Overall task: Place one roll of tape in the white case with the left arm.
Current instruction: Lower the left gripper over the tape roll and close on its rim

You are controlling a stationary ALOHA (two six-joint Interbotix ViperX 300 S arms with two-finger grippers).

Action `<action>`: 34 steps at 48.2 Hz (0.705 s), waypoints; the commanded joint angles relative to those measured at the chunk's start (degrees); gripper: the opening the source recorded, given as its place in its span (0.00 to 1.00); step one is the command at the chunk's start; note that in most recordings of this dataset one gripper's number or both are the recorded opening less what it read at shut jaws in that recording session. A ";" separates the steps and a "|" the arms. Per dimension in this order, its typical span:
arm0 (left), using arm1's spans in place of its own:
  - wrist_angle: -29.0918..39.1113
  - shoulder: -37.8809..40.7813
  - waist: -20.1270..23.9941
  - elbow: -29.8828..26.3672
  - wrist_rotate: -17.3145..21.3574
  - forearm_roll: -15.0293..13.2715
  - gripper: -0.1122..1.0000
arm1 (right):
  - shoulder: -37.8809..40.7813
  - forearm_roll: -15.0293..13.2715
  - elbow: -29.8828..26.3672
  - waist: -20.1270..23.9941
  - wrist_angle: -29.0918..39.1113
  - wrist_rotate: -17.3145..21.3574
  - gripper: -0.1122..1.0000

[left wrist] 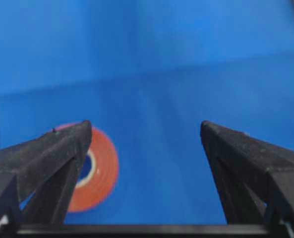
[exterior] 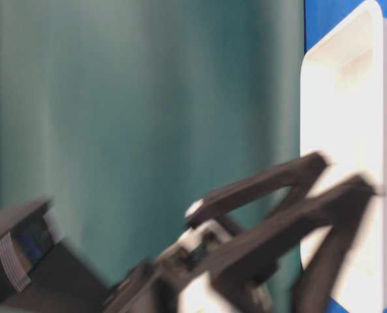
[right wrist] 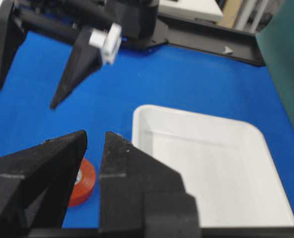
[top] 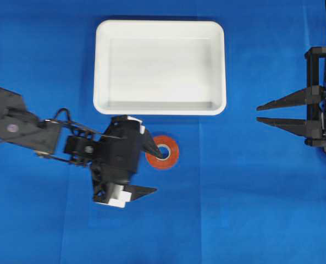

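Observation:
The roll of tape (top: pixel 171 156), an orange-red ring with a pale core, lies flat on the blue cloth just in front of the white case (top: pixel 99 66). My left gripper (top: pixel 160 172) is open wide. One finger (top: pixel 150 145) lies over the roll's hole, and the other (top: pixel 141 191) stands well to the near side. In the left wrist view the roll of tape (left wrist: pixel 101 171) sits behind the left finger (left wrist: pixel 62 148), and the roll's right part shows between the jaws of the left gripper (left wrist: pixel 146 124). My right gripper (top: pixel 257 114) rests at the far right, shut to a slit and empty.
The white case (right wrist: pixel 137 130) holds nothing. Seen from the right wrist, the tape (right wrist: pixel 86 181) shows through the slit of the right gripper (right wrist: pixel 94 135), with the left gripper (right wrist: pixel 25 97) beyond. A green curtain (exterior: pixel 115 130) and the case rim (exterior: pixel 307 98) fill the table-level view.

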 commanded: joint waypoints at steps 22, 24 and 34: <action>8.61 13.10 2.11 -8.09 0.09 0.53 0.89 | 1.32 -0.09 -0.44 -0.09 -0.26 0.18 0.00; 8.79 14.06 2.20 -8.61 0.26 0.53 0.89 | 1.41 -0.09 -0.35 -0.09 -0.26 0.18 0.00; 10.02 16.44 2.20 -9.84 0.35 0.70 0.89 | 1.49 -0.09 -0.18 0.00 -0.26 0.18 0.00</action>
